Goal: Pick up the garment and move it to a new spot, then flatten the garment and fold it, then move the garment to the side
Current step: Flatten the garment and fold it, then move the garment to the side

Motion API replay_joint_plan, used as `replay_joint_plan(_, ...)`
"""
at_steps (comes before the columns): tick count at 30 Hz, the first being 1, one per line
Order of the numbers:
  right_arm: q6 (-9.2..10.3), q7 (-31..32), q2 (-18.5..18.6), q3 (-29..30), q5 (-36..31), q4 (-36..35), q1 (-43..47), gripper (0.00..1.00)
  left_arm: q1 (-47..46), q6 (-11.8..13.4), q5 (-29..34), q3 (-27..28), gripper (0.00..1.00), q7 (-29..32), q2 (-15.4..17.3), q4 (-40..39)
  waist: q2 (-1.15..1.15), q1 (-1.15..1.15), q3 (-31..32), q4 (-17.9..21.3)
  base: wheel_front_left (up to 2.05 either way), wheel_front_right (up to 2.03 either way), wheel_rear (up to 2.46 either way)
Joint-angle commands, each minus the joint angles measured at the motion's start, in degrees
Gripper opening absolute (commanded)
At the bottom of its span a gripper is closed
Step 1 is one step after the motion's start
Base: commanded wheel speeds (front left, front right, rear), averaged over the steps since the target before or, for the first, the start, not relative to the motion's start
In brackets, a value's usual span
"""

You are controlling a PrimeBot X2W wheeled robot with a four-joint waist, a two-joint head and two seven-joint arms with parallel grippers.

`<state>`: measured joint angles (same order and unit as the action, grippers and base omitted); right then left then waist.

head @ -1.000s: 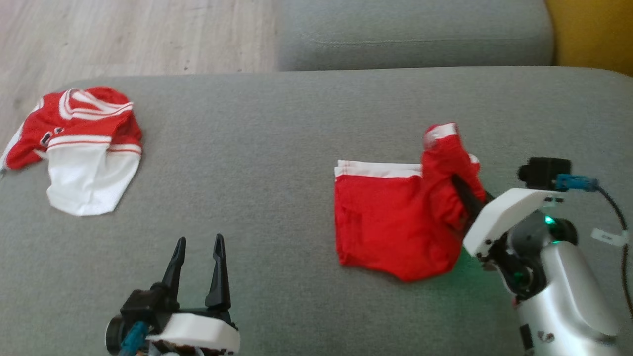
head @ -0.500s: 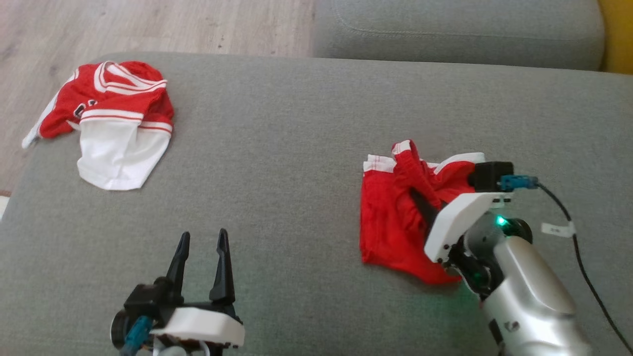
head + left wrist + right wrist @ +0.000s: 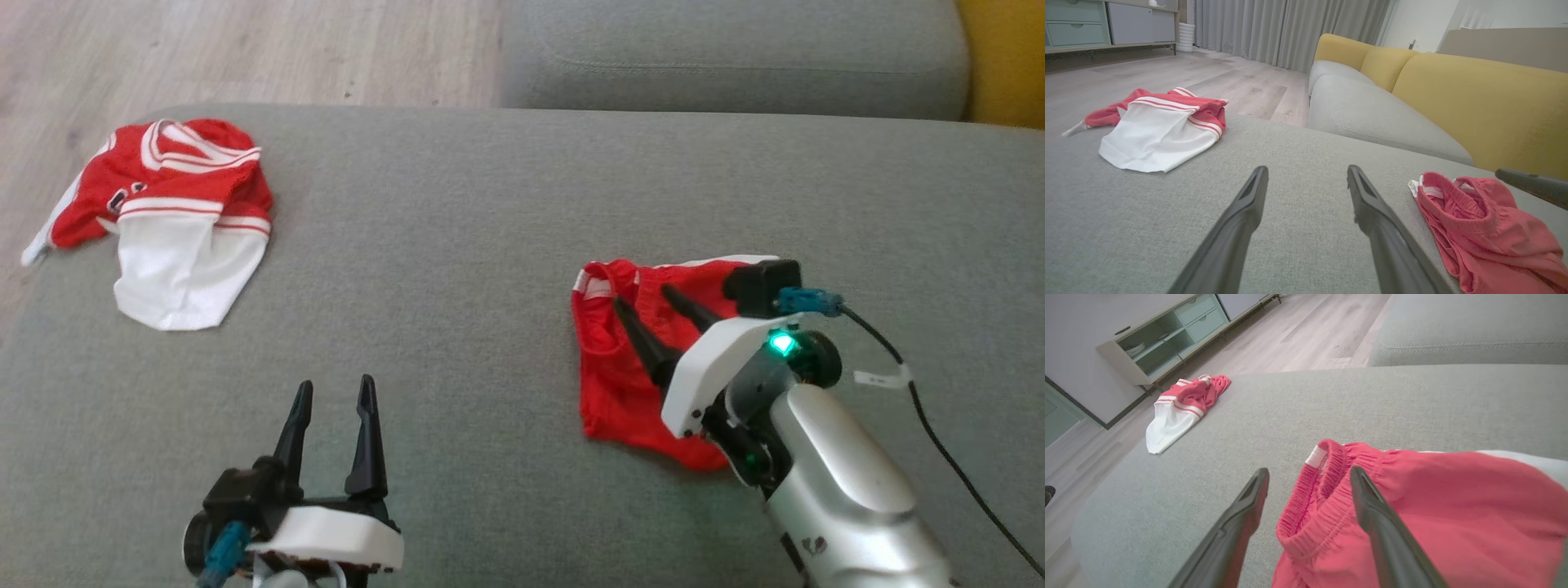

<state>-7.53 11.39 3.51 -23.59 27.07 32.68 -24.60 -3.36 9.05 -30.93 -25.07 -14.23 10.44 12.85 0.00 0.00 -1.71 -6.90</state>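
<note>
A wide grey sofa seat lies before the robot, with pale wood floor beyond its far left edge. At the far left of the seat, near that edge, lies a crumpled red and white jersey, its white part toward the robot and its striped red part farther away. At the lower left, the left tool is held low over bare grey fabric. Its two dark fingers are well apart, point away from the robot and hold nothing, and it is well clear of both pieces of clothing. Right of centre, the red shorts lie rumpled on the seat, well apart from the jersey. Their gathered elastic waistband and a small white tab are at the far left corner, and a white strip runs along the far edge. The right tool reaches in from the lower right over the shorts, its fingers spread apart and clamped on nothing. Its wrist camera shows the waistband fold rising between the two fingers, with one finger above grey seat just beside the cloth and the other above red cloth. Whether either finger touches the shorts cannot be told. A green light glows on the right wrist, and a black cable trails off to the right. Behind the seat runs a second grey cushion, with a yellow backrest at the far right.
</note>
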Motion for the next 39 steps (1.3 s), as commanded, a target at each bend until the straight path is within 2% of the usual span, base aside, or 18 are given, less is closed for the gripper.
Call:
replay_joint_plan(1,0.04,-1.4,-0.6,-0.3,-0.6,-2.6,-1.7,1.0,-2.3,0.0,0.0,2.3,1.0,-0.6,0.3,-1.6,0.0,0.0,0.4,0.7,0.0,0.0,0.0)
replay_joint_plan(5,0.04,-4.9,-0.6,2.8,-4.3,-4.6,-1.0,1.0,-3.2,-0.1,0.2,2.4,1.0,-0.6,0.9,-1.8,0.0,0.0,1.3,2.1,0.0,0.0,0.0)
replay_joint_plan(11,0.04,-10.0,-0.6,11.4,-12.2,-9.0,3.0,1.0,-4.7,0.1,0.2,2.9,1.0,-0.6,1.0,-2.1,0.0,0.0,2.7,4.1,0.0,0.0,0.0)
replay_joint_plan(19,0.04,-14.4,-0.6,20.4,-16.9,-16.6,12.5,1.0,-2.6,0.3,0.2,3.3,1.0,-0.7,0.4,-1.5,0.0,0.0,3.7,6.1,0.0,0.0,0.0)
replay_joint_plan(27,0.04,-17.6,-0.6,22.6,-16.4,-20.6,20.5,1.0,1.3,1.1,0.6,4.0,1.0,-0.7,1.4,-0.7,0.0,0.0,4.5,6.7,0.0,0.0,0.0)
replay_joint_plan(39,0.04,-18.9,-0.6,21.5,-16.5,-19.9,23.6,1.0,3.8,1.8,0.1,4.1,1.0,0.2,2.9,-1.2,0.0,0.0,5.1,6.4,0.0,0.0,0.0)
